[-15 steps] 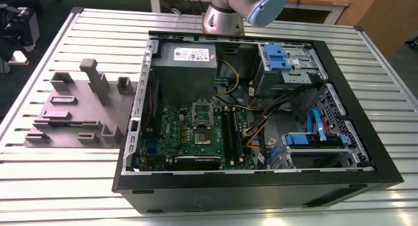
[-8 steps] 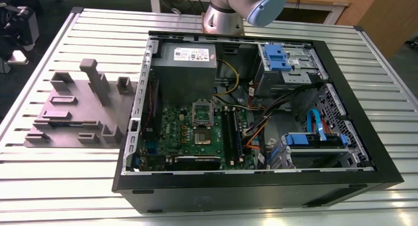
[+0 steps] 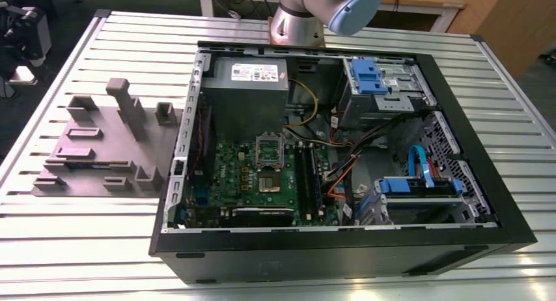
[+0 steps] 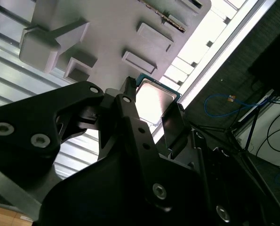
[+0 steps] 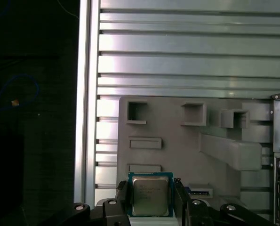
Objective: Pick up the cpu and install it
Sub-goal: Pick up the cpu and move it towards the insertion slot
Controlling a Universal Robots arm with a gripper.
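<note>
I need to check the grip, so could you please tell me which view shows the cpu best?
The first wrist view: the cpu faces the camera squarely, top and rim plain, held in the gripper. The second wrist view shows the cpu slanted, washed by glare, partly behind the gripper.

Ribbed aluminium surface (image 3: 78, 249), brightly lit, glare along the slats. Dark carpeted floor (image 3: 543, 86) around it. Wooden cabinet (image 3: 512, 21) at rear, the exterior view's right; pale-legged desk (image 3: 434, 4) beside it.

On the table (image 3: 69, 242), the holder (image 3: 96, 151) lies beside the computer case (image 3: 330, 249). The cpu (image 5: 150, 196) sits between the fingers (image 5: 179, 202) of the gripper (image 5: 151, 201).
</note>
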